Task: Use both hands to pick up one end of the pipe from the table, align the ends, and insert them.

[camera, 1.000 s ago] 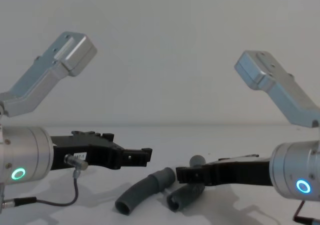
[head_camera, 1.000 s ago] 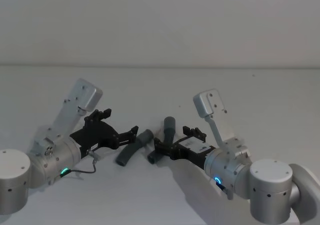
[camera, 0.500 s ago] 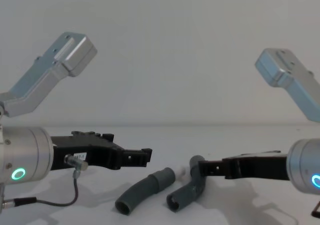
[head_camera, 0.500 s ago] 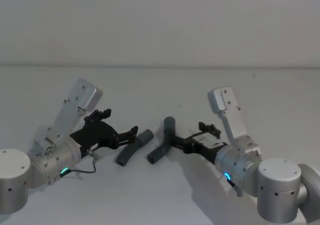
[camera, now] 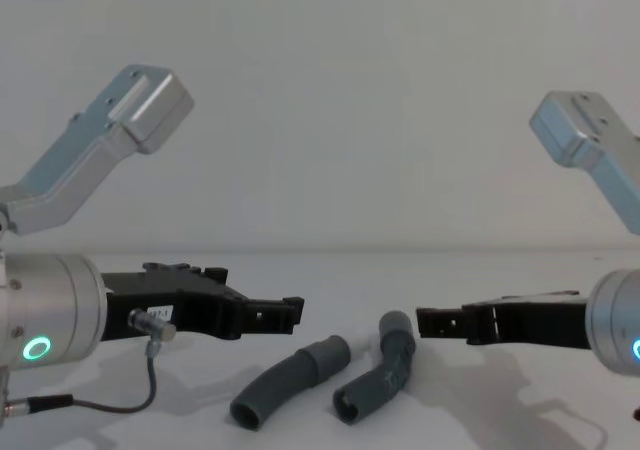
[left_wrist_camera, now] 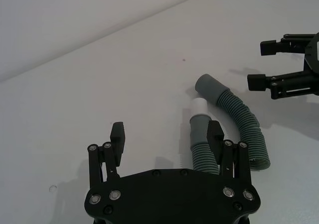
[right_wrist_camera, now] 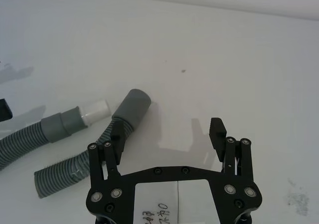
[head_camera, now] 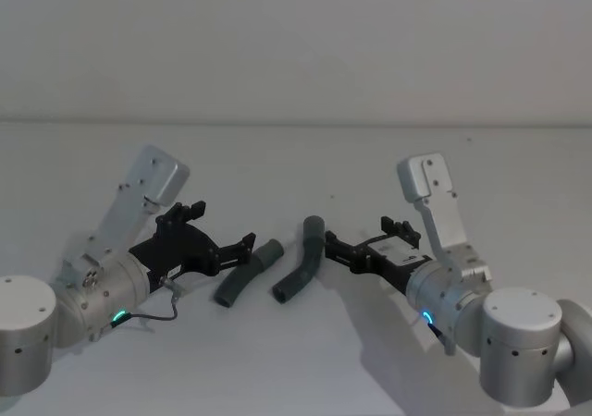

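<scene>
Two curved grey ribbed pipe pieces lie side by side on the white table [head_camera: 388, 166]. The left piece [head_camera: 242, 277] ends in a cuff with a white spigot [left_wrist_camera: 200, 106] [right_wrist_camera: 94, 110]. That spigot points at the plain cuff [right_wrist_camera: 132, 104] of the right piece [head_camera: 302, 266]. My left gripper [head_camera: 248, 243] [left_wrist_camera: 166, 134] is open and hovers just left of the left piece, one finger [left_wrist_camera: 214, 134] beside its ribs. Open as well, my right gripper [head_camera: 331, 245] [right_wrist_camera: 168, 129] sits just right of the right piece's upper cuff, holding nothing.
The white table stretches bare around the pipes up to a pale wall [head_camera: 296, 37] behind. Both silver forearms [camera: 100, 140] [camera: 590, 140] rise at the sides in the chest view.
The right gripper has drawn back to the right, off the right pipe piece. That piece has not moved and now lies free on the table. The left arm has not moved.
</scene>
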